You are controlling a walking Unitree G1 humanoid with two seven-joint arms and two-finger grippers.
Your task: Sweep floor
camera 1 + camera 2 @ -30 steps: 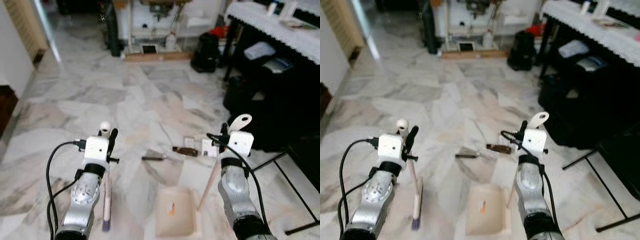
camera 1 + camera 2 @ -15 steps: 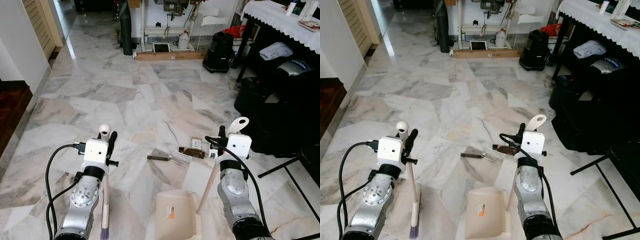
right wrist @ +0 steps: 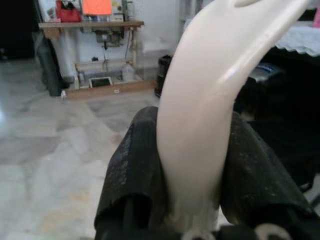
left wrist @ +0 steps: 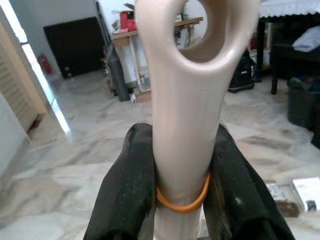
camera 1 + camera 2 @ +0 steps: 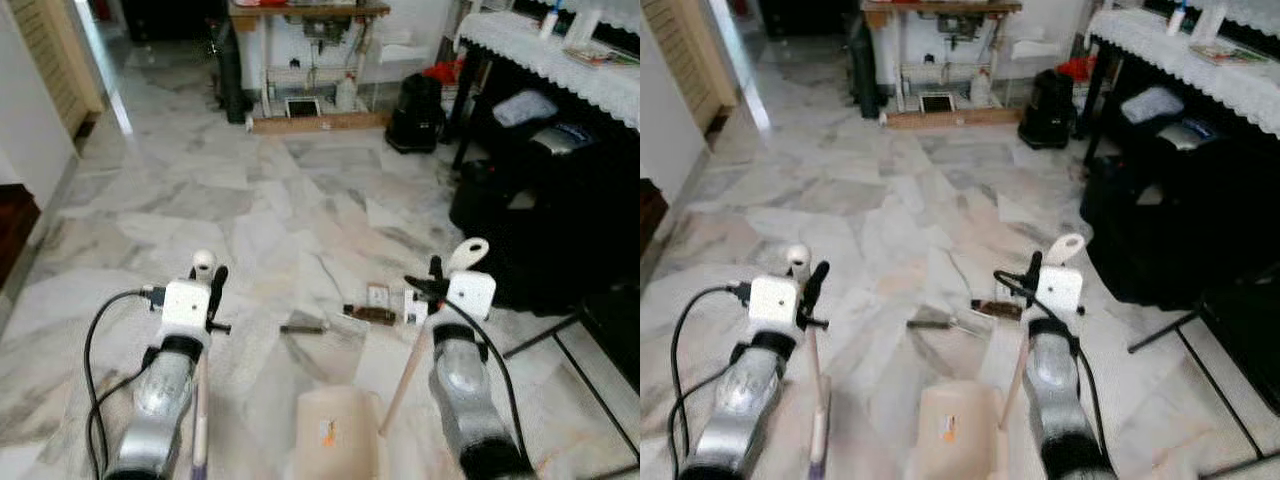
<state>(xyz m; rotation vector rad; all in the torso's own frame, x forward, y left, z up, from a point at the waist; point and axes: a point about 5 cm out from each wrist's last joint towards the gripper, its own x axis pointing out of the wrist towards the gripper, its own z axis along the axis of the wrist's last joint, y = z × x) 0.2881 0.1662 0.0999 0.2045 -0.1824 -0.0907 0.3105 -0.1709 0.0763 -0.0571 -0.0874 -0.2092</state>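
Left gripper [image 4: 182,180] clamped on broom handle [image 4: 187,125], orange band just above fingers [image 4: 131,185]; brush end on marble floor [image 5: 180,190] directly below. Right gripper [image 3: 192,170] clamped on dustpan handle [image 3: 210,100], dustpan [image 5: 335,440] on floor below, toward left gripper. Scattered litter [image 5: 365,312] ahead, between both grippers.

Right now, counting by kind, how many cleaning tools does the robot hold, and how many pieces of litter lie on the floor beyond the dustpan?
Brooms: 1, the broom in the left end effector.
Dustpans: 1, the dustpan in the right end effector.
Litter pieces: 4, the thin dark stick, brown piece, small pale card, white box.
Total: 6.
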